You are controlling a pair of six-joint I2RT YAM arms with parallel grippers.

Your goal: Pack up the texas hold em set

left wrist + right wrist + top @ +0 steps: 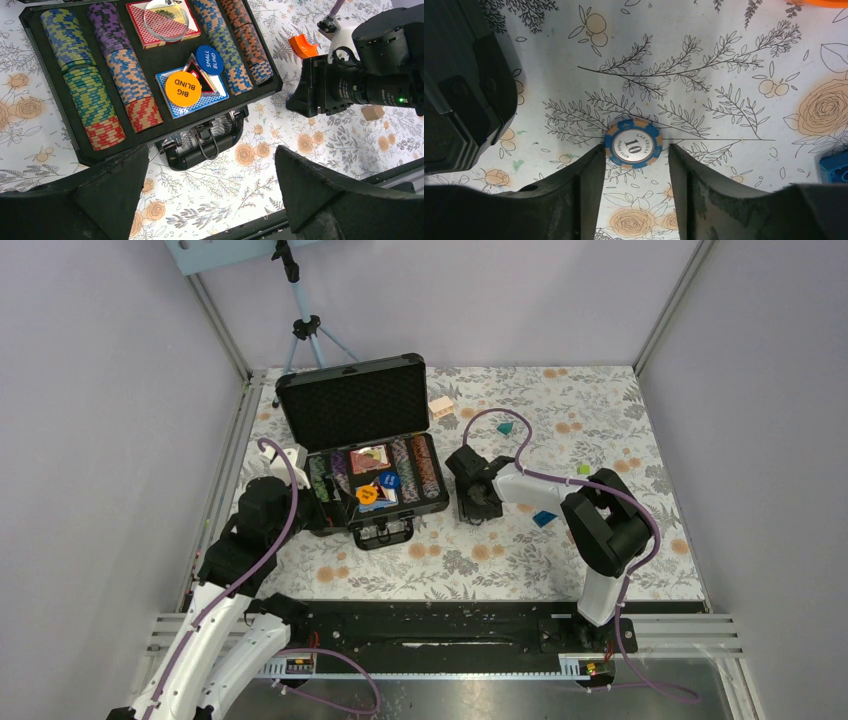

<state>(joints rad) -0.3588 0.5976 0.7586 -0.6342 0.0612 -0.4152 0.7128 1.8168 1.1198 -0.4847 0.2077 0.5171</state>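
Chip update: blue-and-tan round poker chip (632,146) lies flat on the floral counter (724,75) beside the open black textured briefcase (352,408), right end effector (635,150) open astride it. Left end effector (211,152) gapes empty just in front of the case.

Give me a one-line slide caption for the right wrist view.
Right gripper, jaws open, flanks a blue-and-tan 10 poker chip lying flat on the floral table cover beside the black case.

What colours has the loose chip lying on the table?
The chip is blue with tan edge stripes and a pale centre; clearest in the right wrist view.
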